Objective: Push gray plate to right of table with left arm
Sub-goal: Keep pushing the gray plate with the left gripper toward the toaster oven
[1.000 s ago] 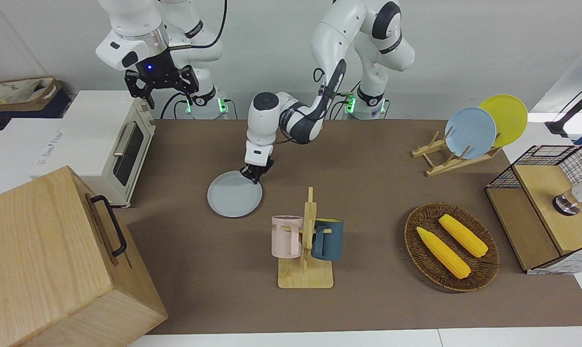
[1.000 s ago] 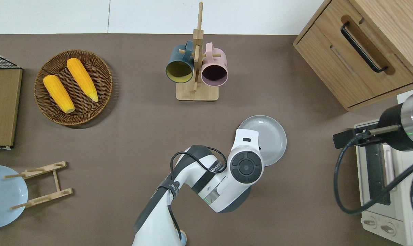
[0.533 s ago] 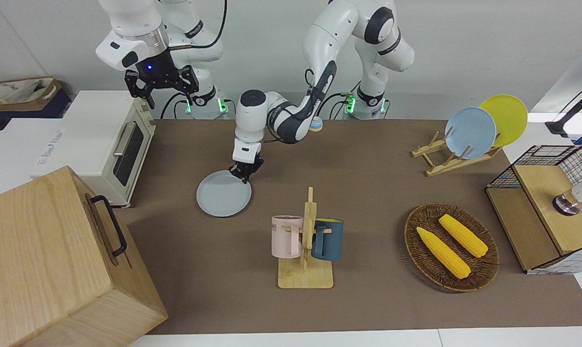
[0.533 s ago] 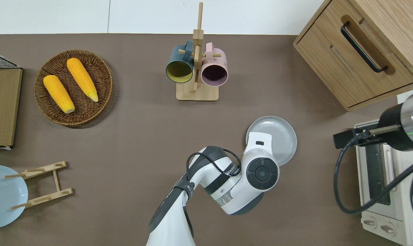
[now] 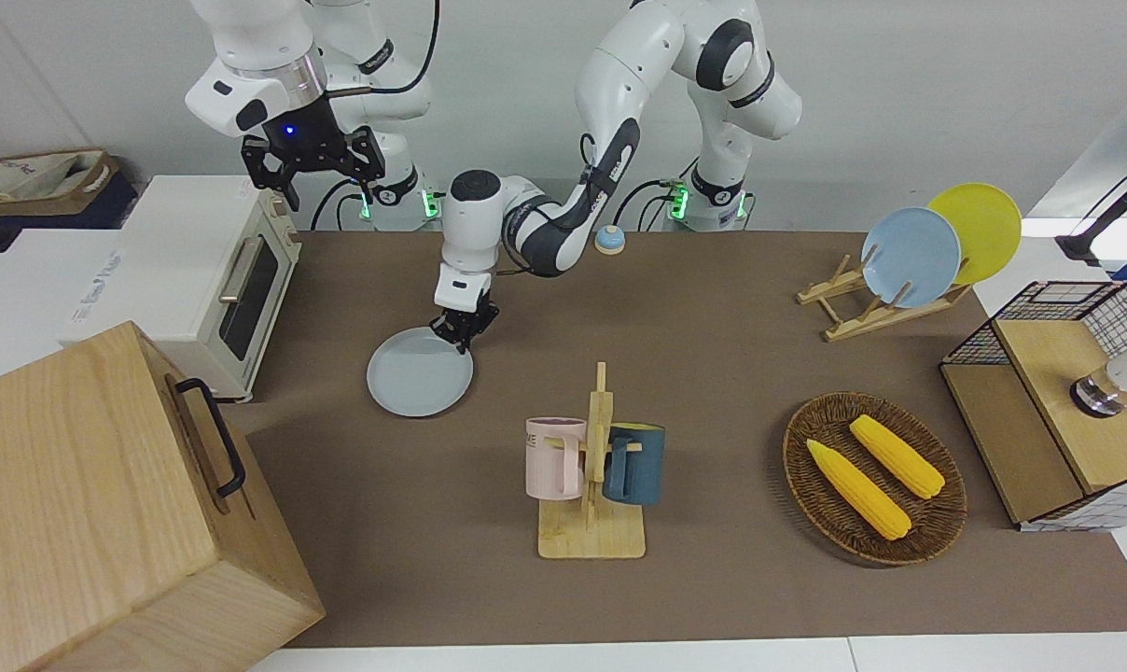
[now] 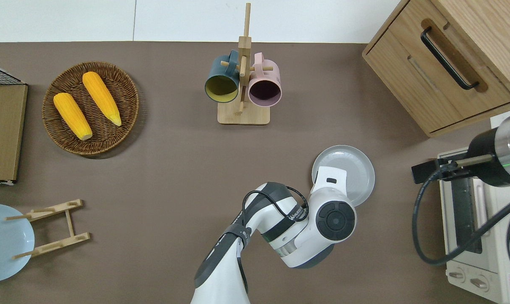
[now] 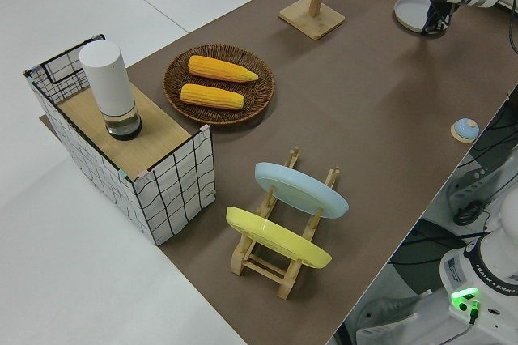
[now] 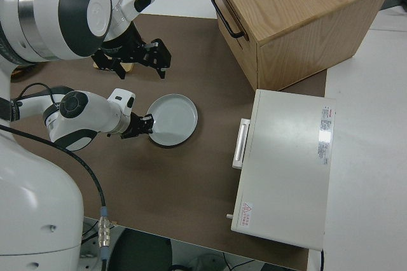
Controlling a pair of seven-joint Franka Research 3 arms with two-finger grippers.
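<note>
While your wicker basket [image 5: 874, 478] holds two corn cobs [image 5: 859, 488], left claw [image 5: 458, 340], pressed together, touches gray plate [image 5: 418, 373]'s rim; right arm parked.

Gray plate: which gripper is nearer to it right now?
Left. The left gripper is down at the gray plate, on its rim nearer the robots. The right gripper is parked.

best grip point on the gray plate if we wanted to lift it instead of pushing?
Probably the raised rim. The gray plate lies flat on the table, so only its low rim offers a pinch: one finger inside, one outside. Come from above at the robot-side edge, where the left gripper already sits. The right arm is parked.
</note>
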